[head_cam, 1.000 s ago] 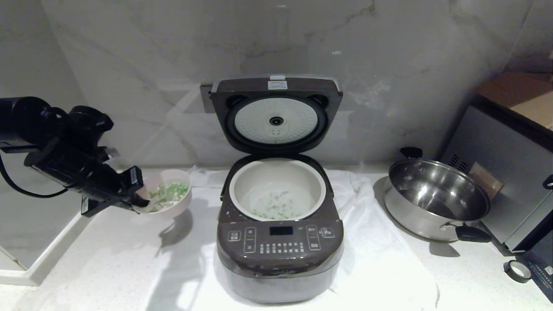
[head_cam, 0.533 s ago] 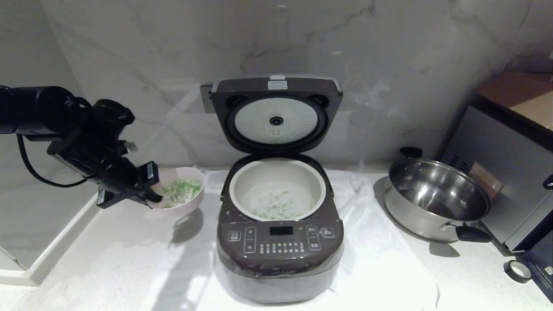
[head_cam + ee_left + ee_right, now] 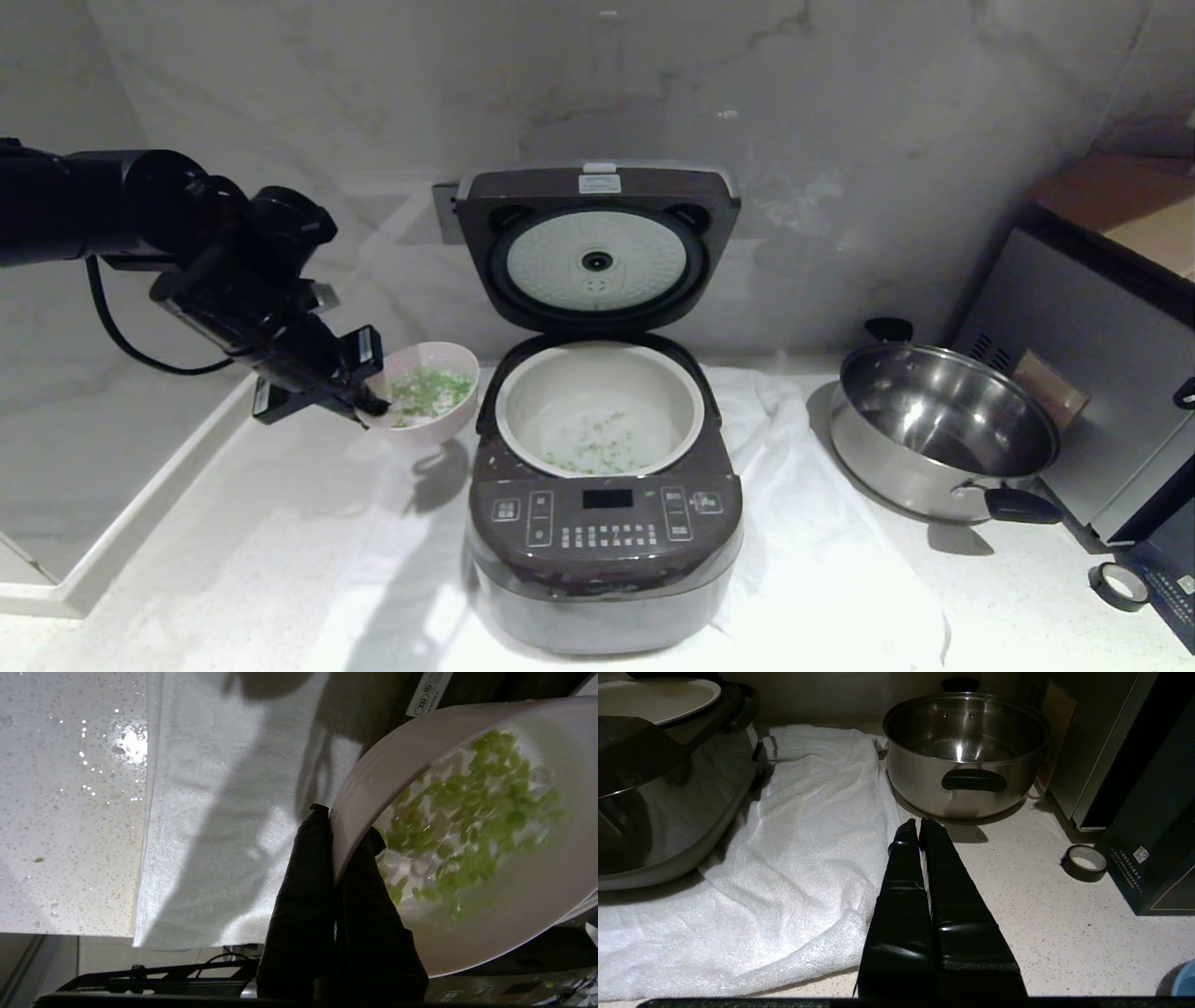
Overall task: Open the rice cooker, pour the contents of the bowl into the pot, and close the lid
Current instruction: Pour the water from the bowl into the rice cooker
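**Bowl held beside the open cooker**

Head view: the cooker (image 3: 605,523) stands at centre on a white towel (image 3: 822,560), its lid (image 3: 597,245) upright against the marble wall; the pot (image 3: 599,407) inside shows a few green bits on its pale floor; at left of centre the left gripper (image 3: 373,403) pinches the near rim of the bowl (image 3: 425,392), which hangs above the counter just beside the cooker's left edge, its green pieces (image 3: 431,386) inside; a steel pan (image 3: 943,429) sits at right, a silver appliance (image 3: 1092,373) behind it, a tape roll (image 3: 1118,584) at lower right.

Left wrist view: the fingers (image 3: 303,877) are clamped on the bowl's (image 3: 504,933) rim, one inside, one outside; the pieces (image 3: 472,807) lie spread over the white interior; the towel (image 3: 215,812) and speckled counter (image 3: 65,812) fill the left half.

Right wrist view: the right gripper (image 3: 919,822) is closed and empty, low at centre over the counter (image 3: 1064,933); the pan (image 3: 966,753) stands at upper centre, the towel (image 3: 794,858) and cooker (image 3: 663,788) at left, the roll (image 3: 1084,861) at right.
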`<state>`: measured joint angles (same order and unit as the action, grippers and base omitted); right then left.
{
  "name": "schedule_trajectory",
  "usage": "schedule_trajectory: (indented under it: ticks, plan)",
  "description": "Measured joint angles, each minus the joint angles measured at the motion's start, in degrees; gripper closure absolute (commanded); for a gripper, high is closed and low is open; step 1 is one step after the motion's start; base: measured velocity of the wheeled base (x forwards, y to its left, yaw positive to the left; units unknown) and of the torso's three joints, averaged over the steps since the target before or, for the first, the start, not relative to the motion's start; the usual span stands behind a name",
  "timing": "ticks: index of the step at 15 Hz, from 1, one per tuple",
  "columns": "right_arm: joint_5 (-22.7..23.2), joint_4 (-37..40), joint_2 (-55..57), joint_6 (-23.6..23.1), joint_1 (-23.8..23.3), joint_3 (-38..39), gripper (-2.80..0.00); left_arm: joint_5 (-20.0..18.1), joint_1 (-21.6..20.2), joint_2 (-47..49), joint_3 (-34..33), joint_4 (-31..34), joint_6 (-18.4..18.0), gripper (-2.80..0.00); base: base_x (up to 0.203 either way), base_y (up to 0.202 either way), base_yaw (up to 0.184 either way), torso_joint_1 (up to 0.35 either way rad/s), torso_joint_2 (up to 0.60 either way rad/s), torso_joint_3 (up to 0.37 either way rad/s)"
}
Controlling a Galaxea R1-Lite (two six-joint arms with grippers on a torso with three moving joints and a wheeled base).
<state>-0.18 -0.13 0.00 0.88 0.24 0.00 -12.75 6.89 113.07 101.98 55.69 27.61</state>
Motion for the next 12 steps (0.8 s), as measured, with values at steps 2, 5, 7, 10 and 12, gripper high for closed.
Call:
schedule_trajectory:
  ticks: [2,5,7,10,12]
  plan:
    - [0.0,0.0,0.0,0.0,0.0,0.0,0.00,0.0,0.9,0.9,2.2,1.6,0.0,0.00,0.000,0.000,0.000,0.000,0.00,0.000]
    - [0.0,0.0,0.0,0.0,0.0,0.0,0.00,0.0,2.8,2.1,5.1,3.1,0.4,0.00,0.000,0.000,0.000,0.000,0.00,0.000]
    - [0.0,0.0,0.0,0.0,0.0,0.0,0.00,0.1,4.6,2.8,6.5,3.7,1.1,0.00,0.000,0.000,0.000,0.000,0.00,0.000]
    - [0.0,0.0,0.0,0.0,0.0,0.0,0.00,1.4,7.4,3.9,8.3,3.8,2.8,0.00,0.000,0.000,0.000,0.000,0.00,0.000]
    - [0.0,0.0,0.0,0.0,0.0,0.0,0.00,1.6,9.1,4.5,9.1,3.7,3.2,0.00,0.000,0.000,0.000,0.000,0.00,0.000]
